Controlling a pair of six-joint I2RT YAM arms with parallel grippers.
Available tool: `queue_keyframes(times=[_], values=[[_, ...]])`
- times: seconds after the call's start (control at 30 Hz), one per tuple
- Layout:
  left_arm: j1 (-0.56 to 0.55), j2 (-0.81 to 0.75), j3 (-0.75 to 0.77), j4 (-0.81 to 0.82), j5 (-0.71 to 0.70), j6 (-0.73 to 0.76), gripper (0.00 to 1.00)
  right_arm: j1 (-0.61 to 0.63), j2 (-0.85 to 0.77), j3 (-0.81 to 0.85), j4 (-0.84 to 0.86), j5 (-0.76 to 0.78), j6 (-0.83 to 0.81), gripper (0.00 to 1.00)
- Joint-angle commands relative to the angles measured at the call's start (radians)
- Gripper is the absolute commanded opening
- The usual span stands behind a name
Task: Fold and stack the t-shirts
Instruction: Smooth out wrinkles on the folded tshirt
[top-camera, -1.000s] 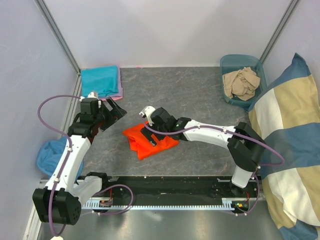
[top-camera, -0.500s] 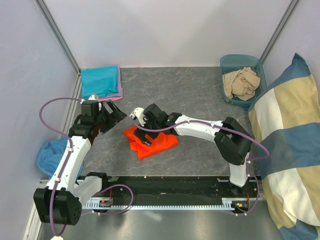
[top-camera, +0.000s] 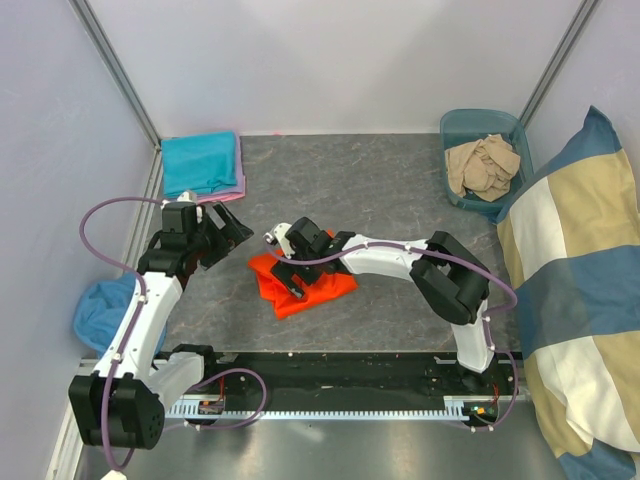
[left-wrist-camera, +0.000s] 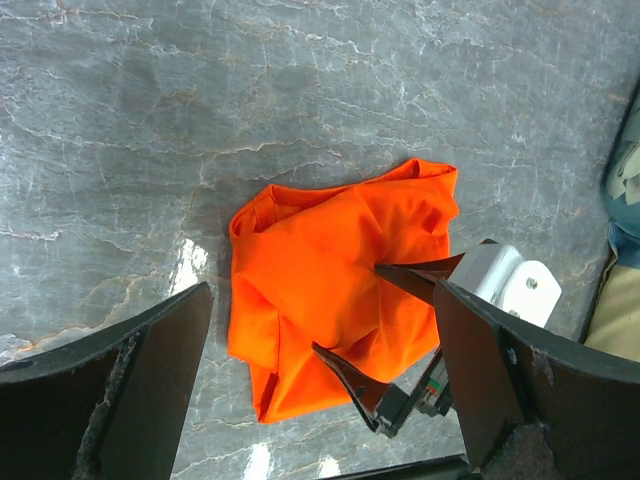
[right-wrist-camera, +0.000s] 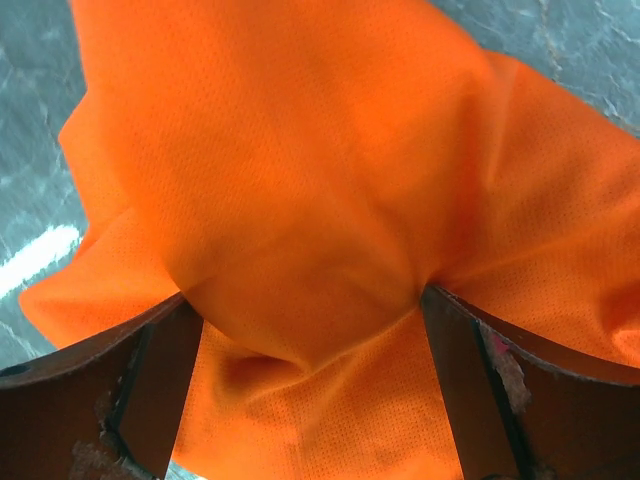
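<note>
Shirt: your orange t-shirt (top-camera: 312, 285) lies bunched on the table (top-camera: 380, 180), left of centre.
Right gripper (left-wrist-camera: 350, 308): jaws apart, both tips pressed into its cloth.
Left gripper (top-camera: 232, 238): jaws wide apart, hovering just left of it.
Stack: teal t-shirt (top-camera: 200, 160) folded in the far left corner.

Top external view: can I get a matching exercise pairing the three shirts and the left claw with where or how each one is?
Things:
1. orange t-shirt
2. teal t-shirt
3. beige t-shirt
4. left claw

States:
A. crumpled in the bin
B. open, holding nothing
C. folded, far left corner
D. under the right claw

Pairs: 1-D, 2-C, 3-A, 4-B
</note>
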Motion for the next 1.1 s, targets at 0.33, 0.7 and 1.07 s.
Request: queue_keyframes(times=[0.33,0.7,1.07], values=[[0.019,0.016,-0.024,0.045,0.039,0.042,1.00,-0.002,0.068,-0.066,-0.039,0.185,0.308,0.98],[0.021,0.036,-0.055,0.080,0.065,0.039,1.00,-0.004,-0.124,-0.046,-0.158,0.359,0.370,0.98],[0.013,0.123,-0.107,0.246,0.246,0.039,1.00,-0.023,-0.415,-0.098,-0.186,0.479,0.404,0.98]])
